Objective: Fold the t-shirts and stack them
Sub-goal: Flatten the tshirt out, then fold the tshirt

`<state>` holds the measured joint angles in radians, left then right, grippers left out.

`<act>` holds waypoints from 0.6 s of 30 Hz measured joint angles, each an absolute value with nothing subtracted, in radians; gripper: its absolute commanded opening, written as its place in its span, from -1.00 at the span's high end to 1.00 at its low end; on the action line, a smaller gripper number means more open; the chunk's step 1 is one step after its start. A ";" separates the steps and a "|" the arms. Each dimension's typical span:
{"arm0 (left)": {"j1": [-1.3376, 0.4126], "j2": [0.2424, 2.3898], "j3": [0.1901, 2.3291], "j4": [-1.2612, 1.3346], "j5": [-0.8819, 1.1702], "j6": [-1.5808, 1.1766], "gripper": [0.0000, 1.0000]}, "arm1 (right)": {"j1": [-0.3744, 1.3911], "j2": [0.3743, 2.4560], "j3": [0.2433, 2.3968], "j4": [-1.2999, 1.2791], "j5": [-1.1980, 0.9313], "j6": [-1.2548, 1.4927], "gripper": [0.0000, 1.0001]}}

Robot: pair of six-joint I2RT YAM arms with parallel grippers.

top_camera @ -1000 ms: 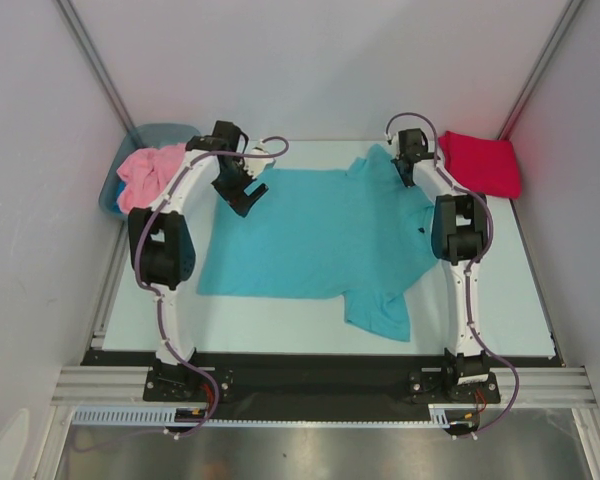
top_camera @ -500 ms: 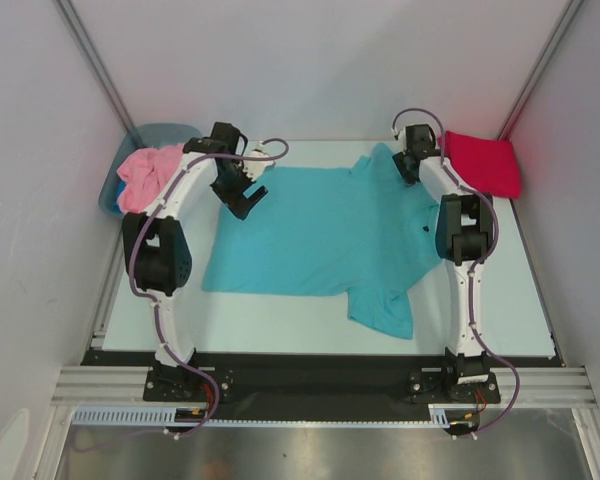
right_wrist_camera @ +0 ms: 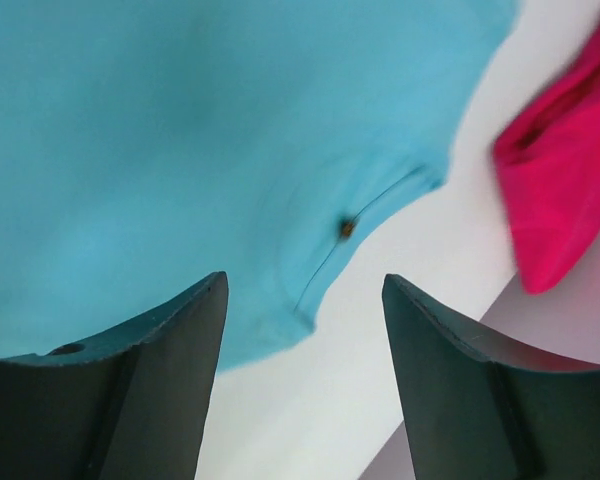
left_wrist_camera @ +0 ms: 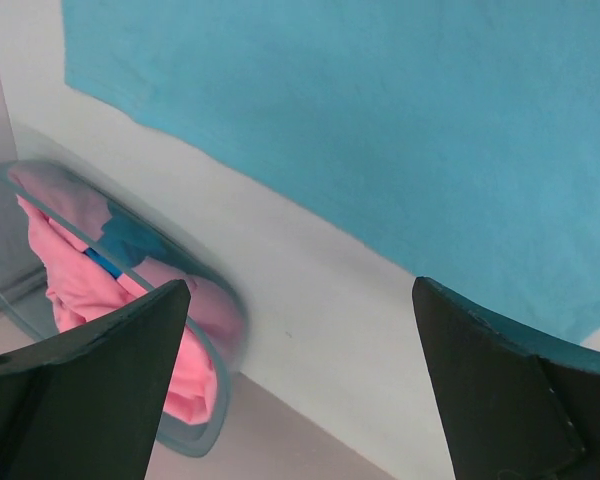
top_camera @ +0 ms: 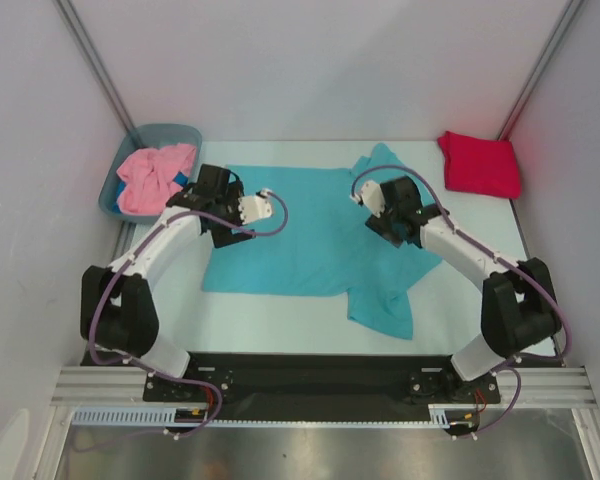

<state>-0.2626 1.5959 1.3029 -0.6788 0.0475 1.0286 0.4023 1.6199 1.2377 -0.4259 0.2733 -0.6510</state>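
**Top view.** The turquoise shirt point(top_camera: 300, 240) lies spread flat in the middle of the tabletop point(top_camera: 480, 290), with one sleeve at the far edge and one at the near edge on its right side. The red shirt point(top_camera: 478, 163) sits folded at the far right corner, apart from the turquoise one. The pink shirt point(top_camera: 155, 175) is bunched in the tub point(top_camera: 185, 132) at the far left. My left claw point(top_camera: 230, 228) hangs over the left edge of the turquoise shirt. My right claw point(top_camera: 388, 228) hangs over its right part, near the far sleeve.

**Left wrist view.** My left claw point(left_wrist_camera: 300, 290) is released, its jaws spread wide with nothing between them. Below it are bare tabletop point(left_wrist_camera: 280, 250) and the edge of the turquoise shirt point(left_wrist_camera: 380, 120). To one side is the tub point(left_wrist_camera: 195, 440), with the pink shirt point(left_wrist_camera: 70, 270) inside.

**Right wrist view.** My right claw point(right_wrist_camera: 302, 285) is released too, its jaws apart and holding nothing. The turquoise shirt point(right_wrist_camera: 180, 130) fills most of the view, and a small dark spot point(right_wrist_camera: 347, 228) shows on a seam near its edge. The red shirt point(right_wrist_camera: 570, 190) lies across a strip of bare tabletop point(right_wrist_camera: 440, 250).
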 measured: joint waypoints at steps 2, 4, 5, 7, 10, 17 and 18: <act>-0.266 1.528 1.183 -0.628 0.033 1.110 -1.00 | 0.409 1.550 1.095 -0.443 0.271 -0.687 -0.36; -0.266 1.493 1.100 -0.583 0.026 1.162 -1.00 | 0.406 1.517 1.010 -0.461 0.266 -0.709 -0.36; -0.266 1.482 1.065 -0.557 0.022 1.180 -1.00 | 0.406 1.494 0.969 -0.474 0.266 -0.720 -0.35; -0.266 1.464 1.007 -0.518 0.017 1.201 -1.00 | 0.421 1.427 0.884 -0.484 0.270 -0.750 -0.34; -0.266 1.435 0.953 -0.473 0.012 1.209 -1.00 | 0.486 1.310 0.781 -0.499 0.282 -0.802 -0.32; -0.266 1.313 0.851 -0.347 0.005 1.232 -1.00 | 0.680 1.108 0.624 -0.527 0.302 -0.900 -0.30; -0.266 1.292 0.832 -0.334 0.008 1.240 -0.99 | 0.701 1.091 0.608 -0.528 0.306 -0.913 -0.30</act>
